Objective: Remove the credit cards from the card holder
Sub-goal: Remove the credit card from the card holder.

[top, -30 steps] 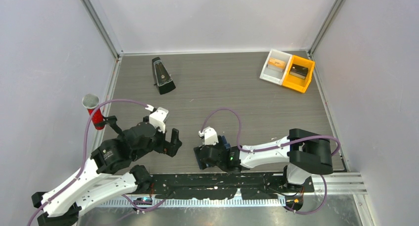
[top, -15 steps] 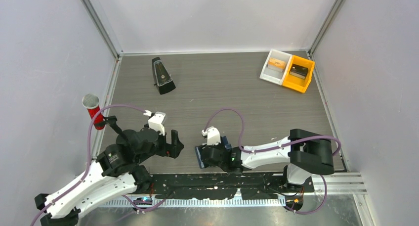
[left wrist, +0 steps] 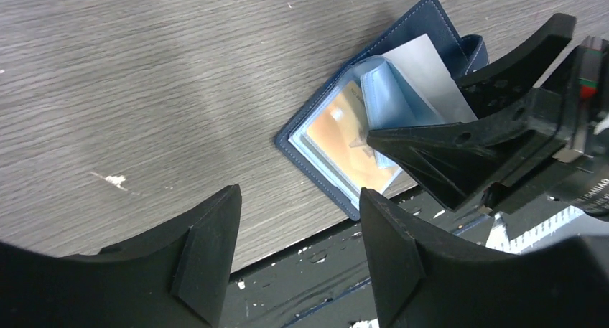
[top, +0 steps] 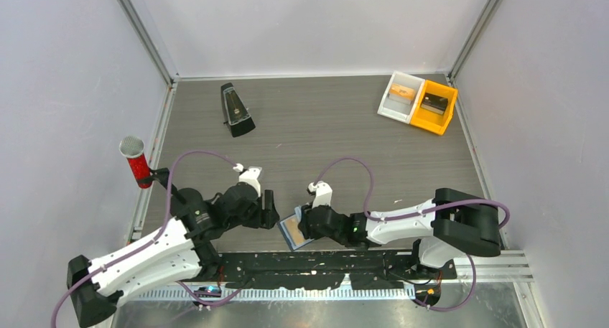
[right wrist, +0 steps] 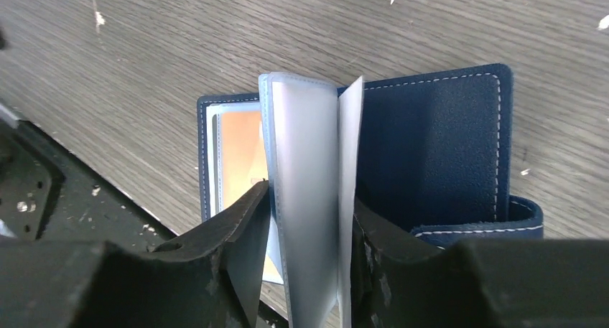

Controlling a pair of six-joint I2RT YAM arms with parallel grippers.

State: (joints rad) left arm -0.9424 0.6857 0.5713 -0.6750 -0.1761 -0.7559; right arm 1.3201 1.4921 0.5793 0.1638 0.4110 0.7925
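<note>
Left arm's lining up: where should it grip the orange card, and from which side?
Probably the orange card by its outer long edge, away from the fold, approached from the left gripper's side: the right gripper holds the clear sleeves upright over the fold, blocking that side. The card lies flat under a pocket; its opening isn't visible.

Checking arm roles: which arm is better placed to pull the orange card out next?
Left. Left jaws stand apart, free, facing the holder; right jaws pinch the clear sleeves, baring the orange card.
</note>
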